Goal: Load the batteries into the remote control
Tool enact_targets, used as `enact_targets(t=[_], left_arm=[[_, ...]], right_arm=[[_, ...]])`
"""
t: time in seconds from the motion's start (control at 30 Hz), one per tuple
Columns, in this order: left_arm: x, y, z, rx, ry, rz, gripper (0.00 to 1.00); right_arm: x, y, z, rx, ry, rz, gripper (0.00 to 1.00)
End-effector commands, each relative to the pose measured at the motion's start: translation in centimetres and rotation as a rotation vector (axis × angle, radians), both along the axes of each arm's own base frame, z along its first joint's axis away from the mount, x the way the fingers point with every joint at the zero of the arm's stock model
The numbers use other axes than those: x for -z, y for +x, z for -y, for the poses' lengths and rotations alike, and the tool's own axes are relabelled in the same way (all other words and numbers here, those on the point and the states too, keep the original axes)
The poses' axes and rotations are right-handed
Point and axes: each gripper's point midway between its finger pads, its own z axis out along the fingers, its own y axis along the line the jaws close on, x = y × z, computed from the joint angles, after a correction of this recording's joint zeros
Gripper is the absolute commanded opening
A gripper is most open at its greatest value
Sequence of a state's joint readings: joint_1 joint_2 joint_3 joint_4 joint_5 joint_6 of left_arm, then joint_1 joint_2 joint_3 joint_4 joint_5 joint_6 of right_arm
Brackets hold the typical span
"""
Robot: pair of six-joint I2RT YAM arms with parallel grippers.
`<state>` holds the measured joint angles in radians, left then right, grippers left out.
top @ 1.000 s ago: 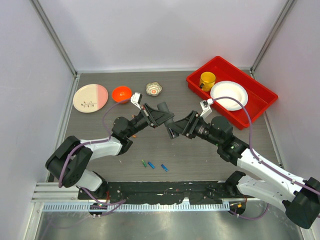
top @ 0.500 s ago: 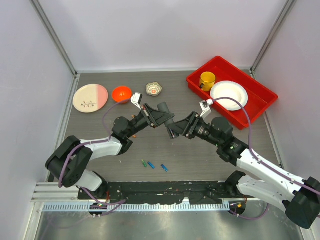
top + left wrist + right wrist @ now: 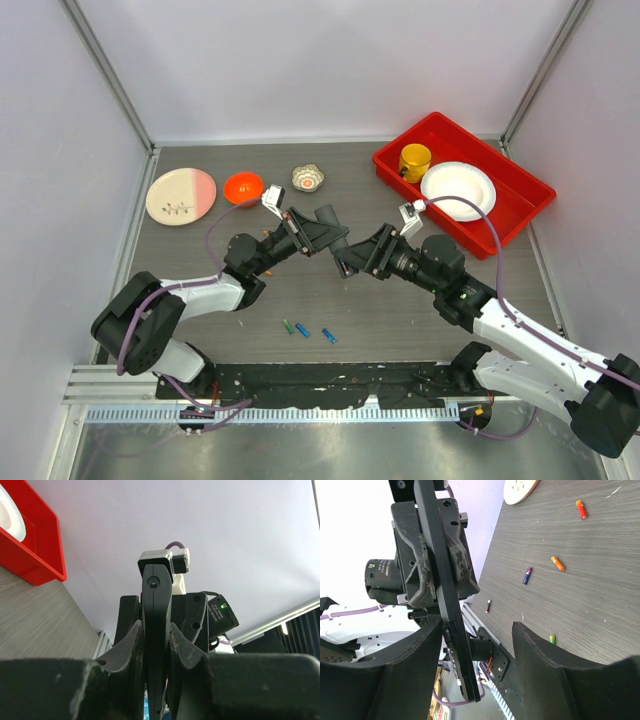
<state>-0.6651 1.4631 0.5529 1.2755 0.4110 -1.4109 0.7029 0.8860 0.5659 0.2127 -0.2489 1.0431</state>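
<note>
A dark wood-grain table [image 3: 400, 310] fills the overhead view. A red tray [image 3: 527, 186] sits at its far right corner, holding a white plate [image 3: 458, 190] and a yellow cup [image 3: 414, 160]. At the far left are a pink and cream plate [image 3: 180, 194], an orange bowl [image 3: 243, 186] and a small fluted cup [image 3: 308, 178].

Both arms reach inward and meet above the table's middle. The left gripper [image 3: 338, 244] clamps the remote control [image 3: 156, 630], a slim black bar seen edge-on between its fingers. The right gripper [image 3: 477, 630] is spread wide around the bar, which stands just beside one finger [image 3: 395, 675]; I cannot tell if they touch.

The batteries [image 3: 302, 331] lie loose on the table, green and blue ones near the arm bases, orange ones farther off.
</note>
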Motion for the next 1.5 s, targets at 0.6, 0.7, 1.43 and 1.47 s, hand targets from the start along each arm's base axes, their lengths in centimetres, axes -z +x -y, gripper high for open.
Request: enact_targets(t=[0.6,0.7,1.43,1.47], left_arm=[[-4.7,-1.5,-1.7,-0.018,-0.159,0.197,0.0],[-4.5,-1.3,-1.6,-0.021,-0.158,0.191,0.0],[2.7,2.5,2.0,0.025,0.077,-0.086,0.0],[2.8,2.6,2.2,0.027,0.096,-0.089,0.0]], right_arm=[[-4.9,-0.4,1.6,0.019,-0.06,0.146,0.73],[-4.8,-0.2,2.6,0.051,-0.146,0.173,0.73],[-4.1,3.8,9.9,0.214,-0.895,0.341,0.65],[-3.9,4.0,10.1,0.219,-0.919,0.339,0.65]])
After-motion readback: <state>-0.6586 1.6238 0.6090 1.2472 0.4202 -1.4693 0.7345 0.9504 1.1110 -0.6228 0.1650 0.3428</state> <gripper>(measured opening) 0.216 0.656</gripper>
